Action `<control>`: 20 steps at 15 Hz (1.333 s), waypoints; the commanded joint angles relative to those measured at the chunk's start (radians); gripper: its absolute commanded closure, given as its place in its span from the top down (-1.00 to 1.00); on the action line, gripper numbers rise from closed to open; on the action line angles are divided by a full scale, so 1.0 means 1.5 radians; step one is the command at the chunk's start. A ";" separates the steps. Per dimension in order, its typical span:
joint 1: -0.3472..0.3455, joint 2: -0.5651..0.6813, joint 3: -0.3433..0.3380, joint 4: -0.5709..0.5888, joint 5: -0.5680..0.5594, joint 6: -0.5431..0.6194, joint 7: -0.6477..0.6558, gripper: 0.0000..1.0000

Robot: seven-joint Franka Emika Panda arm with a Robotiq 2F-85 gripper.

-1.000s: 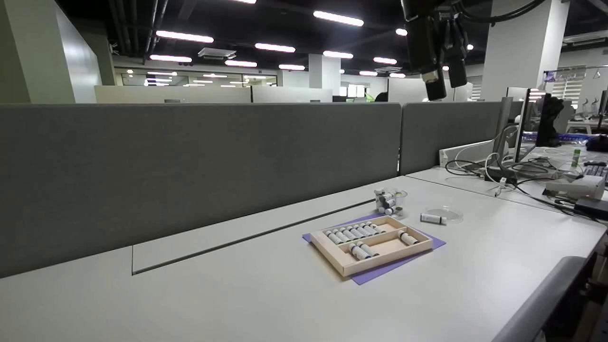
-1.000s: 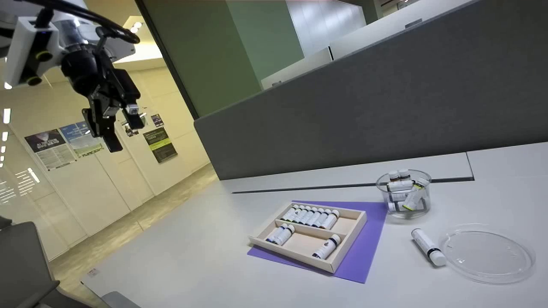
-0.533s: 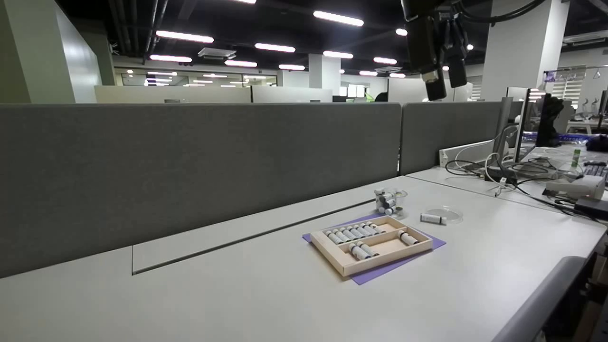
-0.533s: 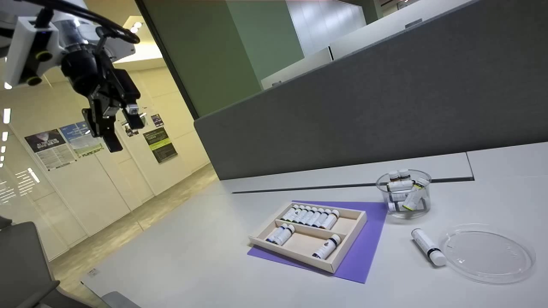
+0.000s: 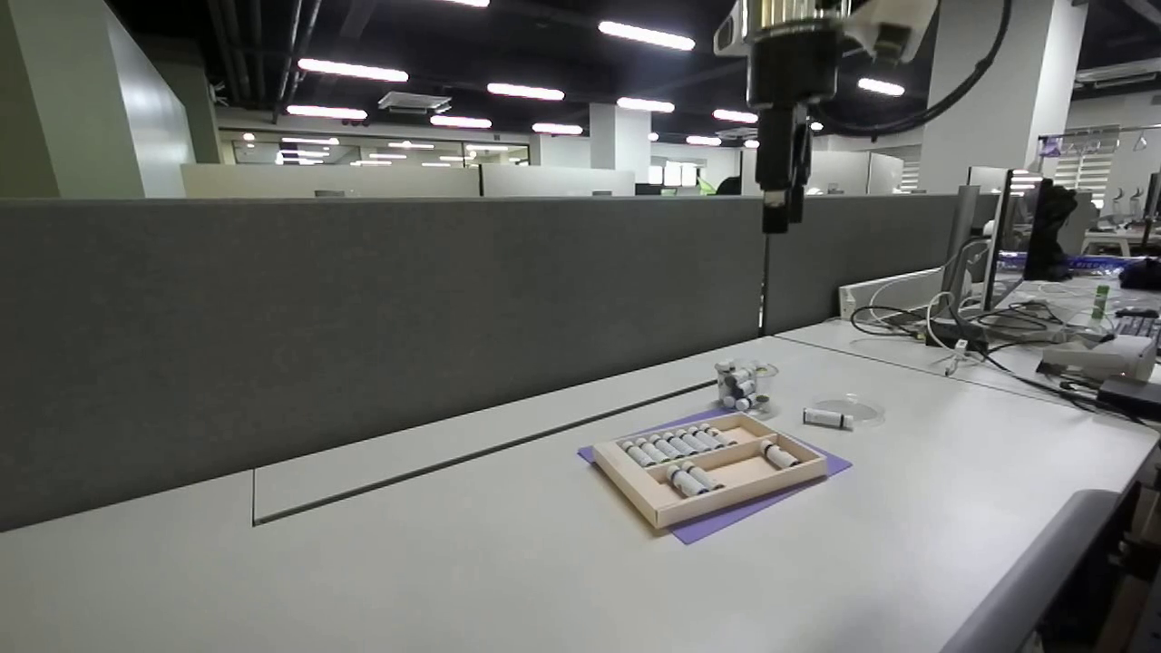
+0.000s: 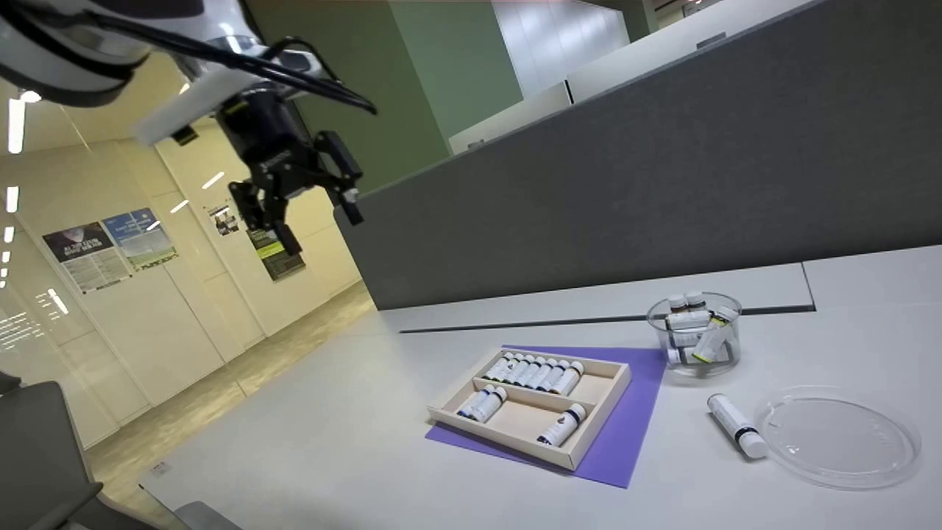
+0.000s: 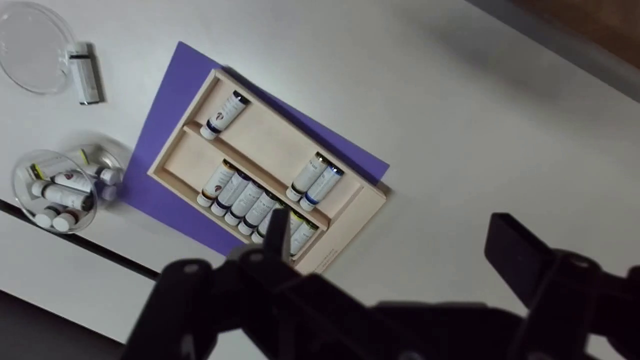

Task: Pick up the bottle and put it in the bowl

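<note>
Above white desk [image 5: 435, 580], hovering with gripper [image 7: 391, 234] spread wide, holding nothing. To reach the likely bottle [image 7: 86, 80], lying loose beside clear dish [image 6: 839, 436], must go far toward the wrist view's upper left; closing nearly across its long axis, should need little turning.

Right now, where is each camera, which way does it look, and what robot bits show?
Exterior view: off the robot, facing across the desk to grey partition; wrist and gripper at top.
Exterior view: off the robot, picture tilted, facing tray, partition and posters; arm and gripper upper left.
Wrist view: on the wrist, facing down at the tray; gripper fingers at bottom.
Both exterior views share tray, partition and gripper.
</note>
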 commanded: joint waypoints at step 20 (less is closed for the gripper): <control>-0.188 0.381 -0.132 0.343 0.015 -0.041 -0.169 1.00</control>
